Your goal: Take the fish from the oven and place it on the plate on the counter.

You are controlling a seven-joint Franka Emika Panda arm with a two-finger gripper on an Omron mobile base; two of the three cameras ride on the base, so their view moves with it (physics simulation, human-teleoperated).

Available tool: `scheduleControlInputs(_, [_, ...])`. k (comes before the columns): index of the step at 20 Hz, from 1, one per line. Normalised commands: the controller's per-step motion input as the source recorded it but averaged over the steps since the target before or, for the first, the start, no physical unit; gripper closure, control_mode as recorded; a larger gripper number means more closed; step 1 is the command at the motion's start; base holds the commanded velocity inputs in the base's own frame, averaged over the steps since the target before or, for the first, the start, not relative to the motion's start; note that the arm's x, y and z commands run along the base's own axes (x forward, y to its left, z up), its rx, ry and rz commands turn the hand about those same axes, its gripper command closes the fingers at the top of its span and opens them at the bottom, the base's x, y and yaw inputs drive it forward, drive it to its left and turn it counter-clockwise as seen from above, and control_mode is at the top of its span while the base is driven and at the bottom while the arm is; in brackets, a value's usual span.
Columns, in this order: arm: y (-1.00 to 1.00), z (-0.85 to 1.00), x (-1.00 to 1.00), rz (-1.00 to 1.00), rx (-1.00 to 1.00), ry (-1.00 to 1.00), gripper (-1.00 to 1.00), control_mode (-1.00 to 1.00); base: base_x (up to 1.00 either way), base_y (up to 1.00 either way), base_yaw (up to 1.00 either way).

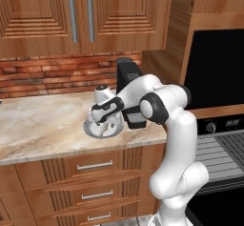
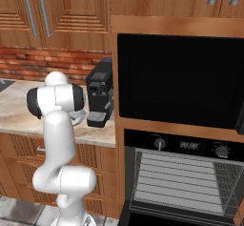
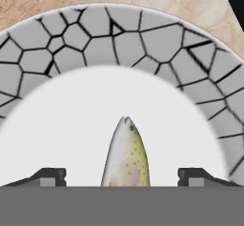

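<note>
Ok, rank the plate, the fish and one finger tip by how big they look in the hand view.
1. The plate, spreading past the picture's edges.
2. The fish, lying on the plate's white centre between the open jaws, its tail end cut off.
3. The finger tip, though nearness to the camera makes its size unsure.

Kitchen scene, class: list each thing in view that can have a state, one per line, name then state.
oven: door open, wire racks bare.
fish: lying on the plate's white centre, between the fingertips, not gripped.
plate: flat on the counter, holding the fish.
end effector: open, jaws wide either side of the fish.
coffee machine: upright on the counter.
</note>
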Motion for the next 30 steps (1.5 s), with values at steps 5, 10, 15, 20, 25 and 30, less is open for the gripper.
scheduleControlInputs(5, [0.0, 0.0, 0.06, -0.03, 0.0, 0.0, -1.0, -1.0, 0.0, 0.0, 0.0])
scheduleControlInputs(10, [0.0, 0.45, -0.19, -0.01, 0.02, -0.06, -1.0, -1.0, 0.0, 0.0, 0.0])
scheduleControlInputs(15, [-0.02, 0.69, -0.76, 0.0, 0.16, -0.16, -1.0, -1.0, 0.0, 0.0, 0.0])
scheduleControlInputs(20, [-0.17, 0.7, -0.95, 0.0, 0.16, -0.15, -1.0, -1.0, 0.0, 0.0, 0.0])
scheduleControlInputs(25, [-0.37, 0.63, -1.0, 0.0, 0.17, -0.14, -1.0, -1.0, 0.0, 0.0, 0.0])
scheduleControlInputs(30, [-0.34, 0.58, -1.0, 0.0, 0.09, -0.11, -1.0, -1.0, 0.0, 0.0, 0.0])
